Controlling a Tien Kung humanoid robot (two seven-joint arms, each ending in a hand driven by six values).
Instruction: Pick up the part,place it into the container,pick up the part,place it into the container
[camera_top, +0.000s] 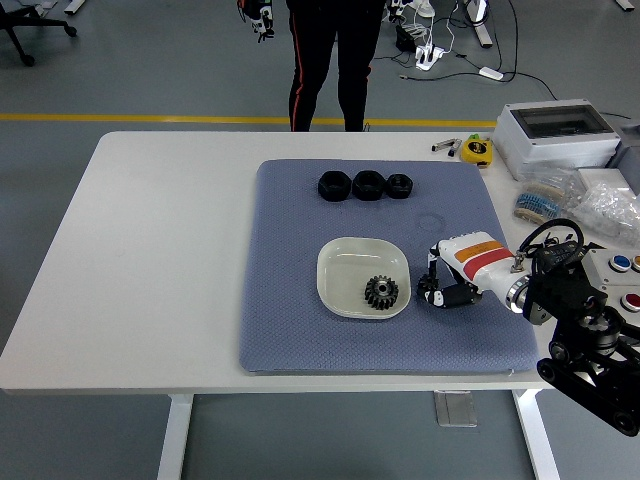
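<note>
Gear (380, 292) in dish (340, 262), just left of right hand's (447, 288) curled fingers, which hold another gear.

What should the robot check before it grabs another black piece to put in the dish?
1. Right hand is free to grab: not ok, its fingers are curled over the mat beside the dish and hold a small black gear.
2. Dish has room: ok, only one gear lies in it, toward its near right side.
3. Parts are left to pick: ok, three black parts sit in a row on the blue mat, beyond the dish.
4. Path to the row: ok, bare mat lies between the hand and the row.
5. Person is out of the way: ok, standing beyond the table's far edge, hands not over it.
6. Left arm: cannot tell, out of view.
</note>
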